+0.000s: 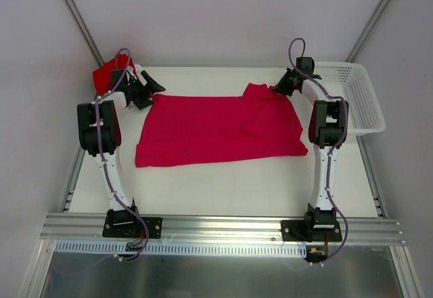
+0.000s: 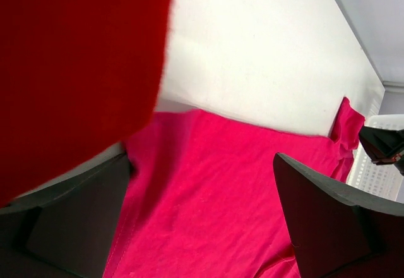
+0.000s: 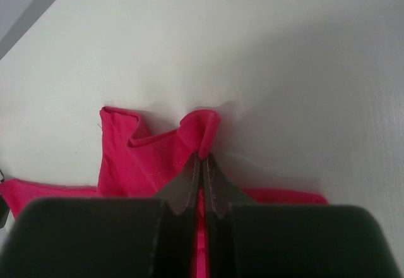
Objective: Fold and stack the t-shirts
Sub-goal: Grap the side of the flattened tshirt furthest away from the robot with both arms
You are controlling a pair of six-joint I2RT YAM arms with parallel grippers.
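Note:
The crimson-pink t-shirt (image 1: 216,130) lies spread across the middle of the table, with a sleeve bunched at its far right corner. My right gripper (image 1: 279,89) is shut on a fold of that sleeve; in the right wrist view the closed tips (image 3: 203,159) pinch a raised ridge of the pink cloth (image 3: 142,158). My left gripper (image 1: 150,87) hangs open just above the shirt's far left corner, and pink cloth (image 2: 208,189) fills the gap between its spread fingers (image 2: 328,221). A folded bright red shirt (image 1: 108,73) lies behind the left arm and also fills the upper left of the left wrist view (image 2: 76,69). No blue or white shirt shows.
A white mesh basket (image 1: 358,98) stands at the far right edge of the table, just right of the right arm, and shows in the left wrist view (image 2: 379,170). Grey walls close in the back and sides. Bare white table (image 1: 223,189) lies in front of the shirt.

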